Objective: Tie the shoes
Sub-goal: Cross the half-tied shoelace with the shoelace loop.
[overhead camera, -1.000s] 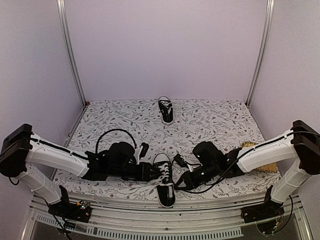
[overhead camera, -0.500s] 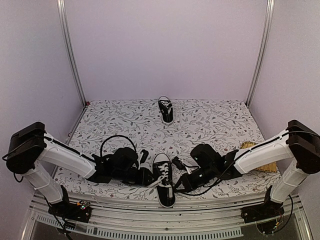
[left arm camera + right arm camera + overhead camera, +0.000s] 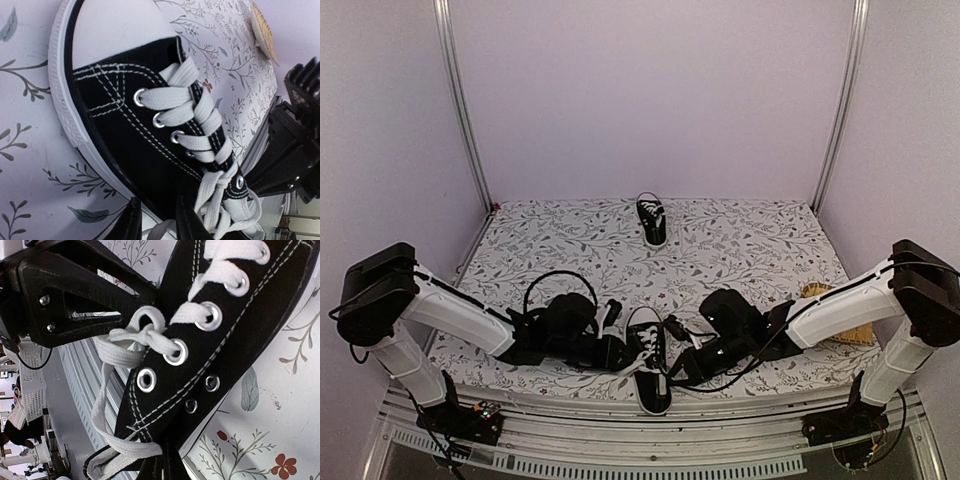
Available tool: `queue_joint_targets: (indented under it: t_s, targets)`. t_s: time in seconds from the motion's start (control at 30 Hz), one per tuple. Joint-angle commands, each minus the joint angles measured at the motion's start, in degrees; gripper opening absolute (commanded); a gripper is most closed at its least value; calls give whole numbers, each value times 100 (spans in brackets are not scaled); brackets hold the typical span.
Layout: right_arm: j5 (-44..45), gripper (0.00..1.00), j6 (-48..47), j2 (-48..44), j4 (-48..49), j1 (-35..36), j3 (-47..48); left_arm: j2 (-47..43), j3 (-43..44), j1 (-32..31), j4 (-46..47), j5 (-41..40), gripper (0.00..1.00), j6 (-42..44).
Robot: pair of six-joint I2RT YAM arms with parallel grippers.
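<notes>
One black shoe [image 3: 648, 372] with a white toe cap lies between the two grippers near the table's front edge, toe to the far side. Its white laces [image 3: 200, 117] are crossed through the eyelets and knotted once near the top. My left gripper [image 3: 157, 224] sits at the shoe's left side, its fingers [image 3: 131, 222] apart, with a loose lace strand lying between them. My right gripper [image 3: 166, 462] is shut at the shoe's right side, where a lace strand [image 3: 127, 449] runs into its tips. The other shoe [image 3: 652, 220] stands alone at the back.
A tan flat mat [image 3: 840, 312] lies at the right under the right arm. The front table edge [image 3: 650, 418] is just behind the near shoe's heel. A black cable loop [image 3: 555, 282] arches over the left arm. Metal posts [image 3: 460, 110] stand at the back corners.
The left gripper's jaws have narrowed and the left arm has drawn in toward the shoe. The near shoe has shifted slightly. The right gripper has stayed shut in place.
</notes>
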Motion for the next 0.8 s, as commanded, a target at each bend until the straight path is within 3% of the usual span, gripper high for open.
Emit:
queue_joint_targets:
  t_s: [0.0, 0.4, 0.77]
  targets:
    - [-51, 2, -8, 86, 131, 31, 132, -14, 50, 18, 547, 317, 23, 84]
    - [-22, 2, 10, 108, 132, 31, 172, -362, -52, -72, 404, -79, 18, 6]
    - [-33, 2, 32, 126, 147, 31, 159, -69, 29, -102, 492, 74, 17, -20]
